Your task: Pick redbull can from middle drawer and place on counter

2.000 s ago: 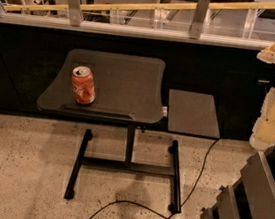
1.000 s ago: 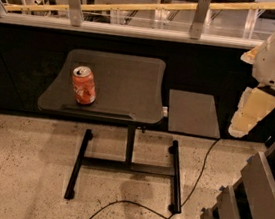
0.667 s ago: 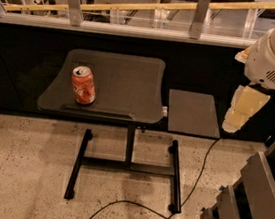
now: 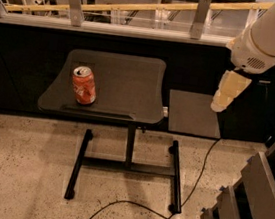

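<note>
The redbull can [image 4: 83, 85] is red-orange with white script and a silver top. It stands upright on the left part of the black table [image 4: 131, 80], near its front edge. My gripper [image 4: 227, 93] is cream-coloured and hangs from the white arm [image 4: 265, 37] at the upper right. It points down over the right edge of the small black side shelf [image 4: 189, 116]. It is far to the right of the can and holds nothing that I can see.
A grey drawer unit [image 4: 254, 197] stands at the lower right. A black cable [image 4: 129, 209] loops over the speckled floor under the table's frame. A dark counter wall with a ledge and railing [image 4: 130, 10] runs behind the table.
My arm and gripper have swung left from the right edge of the view to above the side shelf. The can has not moved.
</note>
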Available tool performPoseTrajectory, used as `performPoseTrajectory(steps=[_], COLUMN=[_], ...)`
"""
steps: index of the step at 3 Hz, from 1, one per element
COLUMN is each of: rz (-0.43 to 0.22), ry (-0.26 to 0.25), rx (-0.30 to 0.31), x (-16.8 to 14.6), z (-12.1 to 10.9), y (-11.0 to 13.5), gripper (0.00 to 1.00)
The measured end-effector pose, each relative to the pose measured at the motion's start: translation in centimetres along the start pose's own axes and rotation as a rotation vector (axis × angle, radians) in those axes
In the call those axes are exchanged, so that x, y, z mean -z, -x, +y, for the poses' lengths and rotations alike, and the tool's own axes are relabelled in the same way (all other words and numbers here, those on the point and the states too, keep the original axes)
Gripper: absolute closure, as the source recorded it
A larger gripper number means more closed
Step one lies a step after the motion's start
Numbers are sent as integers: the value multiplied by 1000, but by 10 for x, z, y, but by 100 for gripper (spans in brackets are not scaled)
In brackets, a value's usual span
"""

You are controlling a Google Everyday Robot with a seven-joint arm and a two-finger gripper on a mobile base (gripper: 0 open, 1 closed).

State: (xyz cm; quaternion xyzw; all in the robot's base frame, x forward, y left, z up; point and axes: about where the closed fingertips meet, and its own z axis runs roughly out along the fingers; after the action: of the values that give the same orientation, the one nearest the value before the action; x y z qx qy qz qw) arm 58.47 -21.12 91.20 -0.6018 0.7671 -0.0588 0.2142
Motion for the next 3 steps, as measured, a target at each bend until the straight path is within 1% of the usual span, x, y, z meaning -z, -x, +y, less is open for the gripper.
performPoseTrajectory(steps=[1, 2, 3], rz=[-17, -73, -154], ry=[4, 44, 112], rx=[-2, 18, 57], x=[-19, -37, -52], z=[-13, -11, 8], y=[7, 30, 64], gripper=[0, 0, 0])
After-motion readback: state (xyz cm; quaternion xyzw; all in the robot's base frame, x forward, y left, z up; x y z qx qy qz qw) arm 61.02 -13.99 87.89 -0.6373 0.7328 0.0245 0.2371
